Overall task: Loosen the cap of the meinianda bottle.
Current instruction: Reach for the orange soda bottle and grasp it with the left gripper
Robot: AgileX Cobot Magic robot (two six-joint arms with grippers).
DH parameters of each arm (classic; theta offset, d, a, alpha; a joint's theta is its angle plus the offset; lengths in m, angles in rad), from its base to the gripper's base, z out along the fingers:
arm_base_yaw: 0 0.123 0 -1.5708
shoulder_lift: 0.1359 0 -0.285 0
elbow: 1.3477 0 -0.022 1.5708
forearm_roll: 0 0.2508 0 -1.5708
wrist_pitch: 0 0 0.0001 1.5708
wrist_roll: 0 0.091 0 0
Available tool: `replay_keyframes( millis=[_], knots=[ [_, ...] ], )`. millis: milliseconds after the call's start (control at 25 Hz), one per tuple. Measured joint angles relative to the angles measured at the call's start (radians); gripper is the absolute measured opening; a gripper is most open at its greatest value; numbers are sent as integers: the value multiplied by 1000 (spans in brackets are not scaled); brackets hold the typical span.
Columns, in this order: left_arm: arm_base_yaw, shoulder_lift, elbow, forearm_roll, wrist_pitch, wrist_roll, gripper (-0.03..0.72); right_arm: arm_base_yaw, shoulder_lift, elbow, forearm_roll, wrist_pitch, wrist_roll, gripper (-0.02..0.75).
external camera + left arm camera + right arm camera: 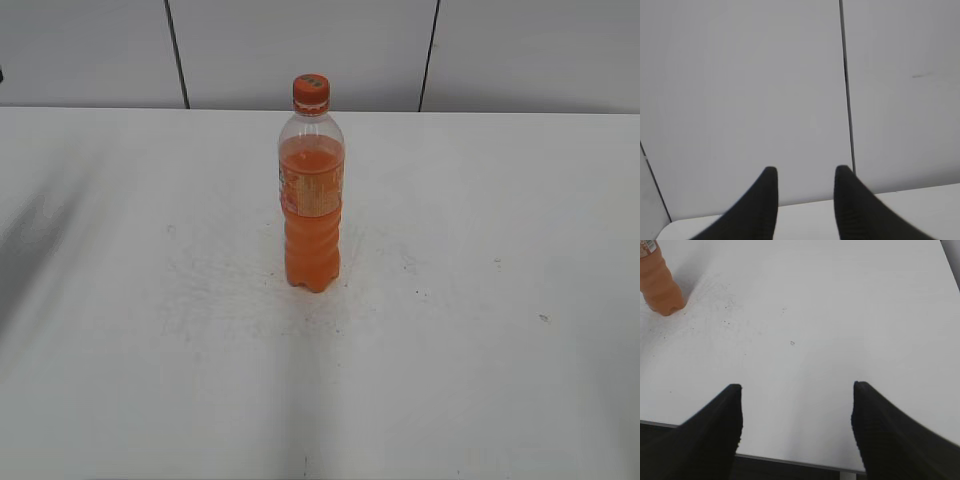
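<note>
Clear plastic bottle [312, 200] on matt, scuffed table [480, 300].

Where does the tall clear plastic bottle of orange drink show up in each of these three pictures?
Exterior view: the tall clear plastic bottle of orange drink stands upright at the middle of the white table.
Left wrist view: not in it.
Right wrist view: only its ribbed lower part, top left corner.
Shared landmark: the white table, seen in all three.

Soft even light; faint shadows on table [120, 330]; sharp.
</note>
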Motion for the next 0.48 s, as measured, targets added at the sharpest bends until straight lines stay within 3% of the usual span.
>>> replay_keyframes(
  millis=[320, 480],
  knots=[
    [0, 147, 0, 7, -76, 0, 244, 0, 0, 0, 0, 0, 0, 511],
    [0, 189, 0, 106, -81, -4, 274, 0, 0, 0, 0, 0, 0, 511]
  ],
)
